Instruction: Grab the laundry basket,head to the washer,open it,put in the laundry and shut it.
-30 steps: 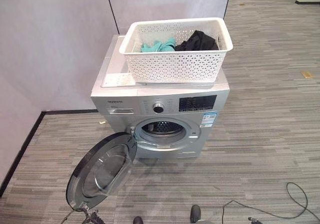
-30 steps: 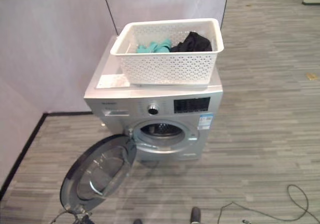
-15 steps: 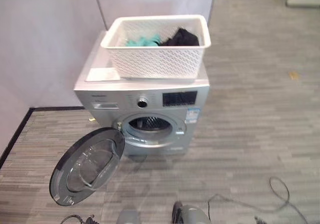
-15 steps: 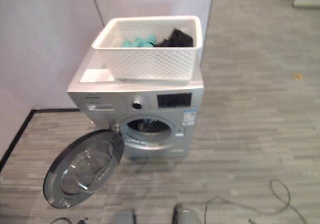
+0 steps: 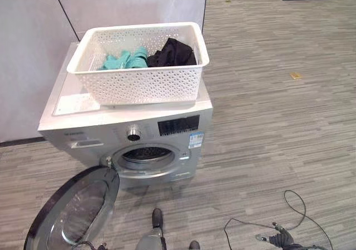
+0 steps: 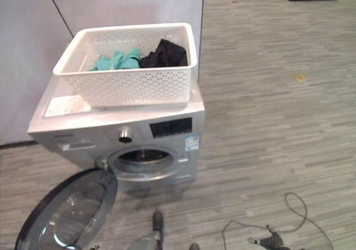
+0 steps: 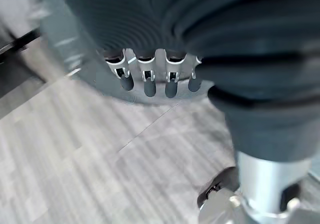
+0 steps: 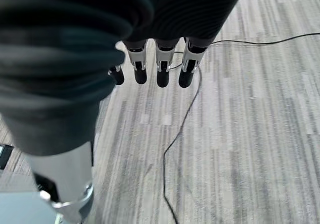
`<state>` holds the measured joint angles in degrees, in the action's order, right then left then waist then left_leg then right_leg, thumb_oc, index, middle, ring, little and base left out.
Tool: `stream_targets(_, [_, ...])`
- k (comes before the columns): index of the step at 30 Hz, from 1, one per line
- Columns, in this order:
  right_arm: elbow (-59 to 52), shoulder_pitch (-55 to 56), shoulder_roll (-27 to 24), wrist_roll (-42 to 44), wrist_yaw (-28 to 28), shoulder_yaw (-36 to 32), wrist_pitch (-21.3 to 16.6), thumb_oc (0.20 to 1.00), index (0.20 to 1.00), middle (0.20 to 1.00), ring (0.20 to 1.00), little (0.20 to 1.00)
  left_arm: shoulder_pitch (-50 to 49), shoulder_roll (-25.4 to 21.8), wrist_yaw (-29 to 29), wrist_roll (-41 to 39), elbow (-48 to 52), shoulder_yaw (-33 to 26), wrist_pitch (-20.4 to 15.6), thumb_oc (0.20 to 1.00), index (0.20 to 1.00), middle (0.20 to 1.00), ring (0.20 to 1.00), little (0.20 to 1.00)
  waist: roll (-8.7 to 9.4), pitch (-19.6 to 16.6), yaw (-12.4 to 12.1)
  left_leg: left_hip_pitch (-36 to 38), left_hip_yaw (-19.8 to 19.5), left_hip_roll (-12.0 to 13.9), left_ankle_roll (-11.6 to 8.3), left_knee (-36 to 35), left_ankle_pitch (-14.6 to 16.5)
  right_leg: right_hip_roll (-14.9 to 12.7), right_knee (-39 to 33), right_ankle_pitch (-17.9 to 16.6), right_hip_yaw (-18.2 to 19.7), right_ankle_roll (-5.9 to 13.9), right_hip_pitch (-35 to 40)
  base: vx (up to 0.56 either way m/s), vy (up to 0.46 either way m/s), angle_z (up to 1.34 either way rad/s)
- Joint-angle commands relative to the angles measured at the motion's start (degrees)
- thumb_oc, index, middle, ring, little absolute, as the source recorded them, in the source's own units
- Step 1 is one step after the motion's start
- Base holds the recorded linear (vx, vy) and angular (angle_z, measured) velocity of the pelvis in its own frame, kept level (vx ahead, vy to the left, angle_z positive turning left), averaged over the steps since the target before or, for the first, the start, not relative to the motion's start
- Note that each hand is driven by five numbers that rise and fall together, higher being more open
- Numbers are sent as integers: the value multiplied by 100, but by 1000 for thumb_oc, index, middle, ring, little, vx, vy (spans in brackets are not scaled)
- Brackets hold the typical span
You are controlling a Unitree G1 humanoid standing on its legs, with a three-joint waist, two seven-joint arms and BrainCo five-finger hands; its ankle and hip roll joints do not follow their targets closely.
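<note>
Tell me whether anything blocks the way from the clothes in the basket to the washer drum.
Nothing visible does. The door hangs wide open, the drum opening is clear, and the basket sits on the washer directly above.

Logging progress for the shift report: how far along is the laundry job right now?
Done: the laundry basket sits on top of the washer and the washer door hangs open. In hand: nothing; the left hand and right hand hang empty, fingers straight. Left: the teal clothes and black clothes go into the drum, then the door is shut.
</note>
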<state>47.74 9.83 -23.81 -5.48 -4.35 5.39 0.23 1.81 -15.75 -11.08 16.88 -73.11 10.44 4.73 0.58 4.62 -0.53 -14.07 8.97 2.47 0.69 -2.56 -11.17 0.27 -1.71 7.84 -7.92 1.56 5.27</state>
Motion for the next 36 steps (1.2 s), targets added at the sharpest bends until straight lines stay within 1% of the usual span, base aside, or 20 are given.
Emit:
stream_targets(1, [-717,18,-58,-269,116,121,-116,1000,1000,1000,1000,1000,138,-347,-156,172,180,48,-42,1000,1000,1000,1000,1000,419,58,-115,-317,108,-38,-249,490,307,-769,192,-370,211,621,110,130,155,-8])
stream_targets(7, [-1326,-5,-156,-389,118,51,-122,1000,1000,1000,1000,1000,-48,-424,-151,120,715,24,-52,1000,1000,1000,1000,1000,506,25,-214,-66,137,-314,-43,424,586,-967,843,-838,131,805,-66,136,129,7])
stream_targets(8, [-1327,-5,-157,-389,119,49,-121,1000,1000,1000,1000,1000,-48,-423,-150,120,717,24,-51,1000,1000,1000,1000,1000,496,15,-220,-80,139,-301,-44,420,575,-954,836,-854,137,802,-82,125,159,6])
stream_targets(9, [-1673,44,-198,-255,68,-194,-141,1000,1000,1000,1000,1000,-231,-446,-117,105,875,-48,-47,1000,1000,1000,1000,1000,429,43,-195,101,160,-358,33,256,612,-988,1289,-1085,81,800,-300,66,103,0])
stream_targets(10, [-1675,45,-198,-255,69,-195,-140,1000,1000,1000,1000,1000,-232,-445,-117,105,876,-47,-47,1000,1000,1000,1000,1000,429,41,-197,101,162,-358,33,254,611,-988,1291,-1084,83,801,-304,104,149,-3])
stream_targets(11, [-1862,101,-206,-82,26,-383,-165,1000,1000,1000,1000,1000,-319,-461,-102,79,923,-103,-39,1000,1000,1000,1000,1000,399,88,-153,188,154,-380,64,180,608,-940,1539,-1116,101,795,-387,120,98,-4])
stream_targets(12, [-2049,211,-190,224,-29,-655,-236,1000,1000,1000,1000,1000,-397,-462,-56,107,914,-108,-24,1000,1000,1000,1000,1000,341,91,-51,288,65,-448,82,84,625,-559,1641,-943,386,741,-510,114,96,-2])
stream_targets(13, [-2053,214,-193,224,-28,-659,-234,1000,1000,1000,1000,1000,-396,-460,-55,107,915,-107,-23,1000,1000,1000,1000,1000,325,74,-61,262,69,-427,77,85,615,-540,1632,-965,392,734,-536,168,92,1])
stream_targets(14, [-2309,377,-155,518,-67,-954,-323,1000,1000,1000,1000,1000,-385,-456,-32,122,839,-162,-18,1000,1000,1000,1000,1000,217,97,15,429,-34,-419,48,-81,580,-204,1355,-471,546,599,-861,110,24,31])
stream_targets(15, [-2382,474,-141,725,-76,-1122,-375,1000,1000,1000,1000,1000,-364,-412,-37,119,748,-187,-19,1000,1000,1000,1000,1000,141,141,64,581,-65,-365,-1,-139,598,-272,1080,-472,417,554,-969,157,5,31])
stream_targets(16, [-2371,535,-143,845,-114,-1245,-396,1000,1000,1000,1000,1000,-359,-383,8,108,662,-194,-23,1000,1000,1000,1000,1000,107,193,126,653,-125,-351,-29,-89,625,-258,973,-547,461,524,-1128,105,-70,35])
stream_targets(20, [-2147,773,90,1541,-78,-1663,-432,1000,1000,1000,1000,1000,-403,-250,23,-29,371,-345,12,1000,1000,1000,1000,1000,178,185,201,867,-169,-373,-50,44,703,-256,621,-605,385,503,-764,82,-87,31])
stream_targets(24, [-1846,816,-55,1611,-116,-2044,-330,1000,1000,1000,1000,1000,-480,-206,110,-119,246,-466,9,1000,1000,1000,1000,1000,192,119,188,921,-185,-360,-98,83,710,-224,344,-692,335,450,-504,43,-125,5])
stream_targets(25, [-1793,897,-98,1828,-156,-2336,-350,1000,1000,1000,1000,1000,-582,-146,134,-203,256,-523,12,1000,1000,1000,1000,1000,213,112,174,886,-267,-308,-132,96,667,-162,269,-659,280,364,-433,30,-185,1])
stream_targets(29, [-1623,864,-256,2016,-326,-2666,-413,1000,1000,1000,1000,1000,-498,-126,154,-129,261,-366,-4,1000,1000,1000,1000,1000,244,219,204,687,-324,-266,-228,78,486,-115,188,-680,181,295,-489,-81,-131,24])
stream_targets(30, [-1556,832,-359,2043,-378,-2813,-450,1000,1000,1000,1000,1000,-402,-173,161,13,303,-246,-5,1000,1000,1000,1000,1000,253,259,261,485,-237,-225,-277,138,422,-152,164,-702,64,292,-563,-200,-91,60])
stream_targets(31, [-1598,803,-511,1993,-446,-2913,-450,1000,1000,1000,1000,1000,-282,-214,182,139,343,-129,18,1000,1000,1000,1000,1000,262,298,370,309,149,-115,-329,285,400,-222,179,-732,-81,303,-663,-238,-59,89])
stream_targets(33, [-1754,915,-722,1866,-533,-3222,-396,1000,1000,1000,1000,1000,-43,-317,230,348,410,-64,71,1000,1000,1000,1000,1000,292,252,797,430,1498,429,-529,509,541,-410,222,-737,-460,404,-799,-124,-20,88])
stream_targets(35, [-1817,1031,-755,1830,-542,-3405,-351,1000,1000,1000,1000,1000,11,-349,244,390,447,-82,89,1000,1000,1000,1000,1000,267,235,884,520,1541,564,-594,533,604,-435,195,-720,-529,412,-796,-9,7,150])
stream_targets(36, [-1852,1041,-806,1813,-574,-3516,-340,1000,1000,1000,1000,1000,-7,-372,208,391,475,-93,74,1000,1000,1000,1000,1000,225,229,856,553,1189,520,-607,507,657,-427,162,-714,-539,417,-762,-38,86,104])
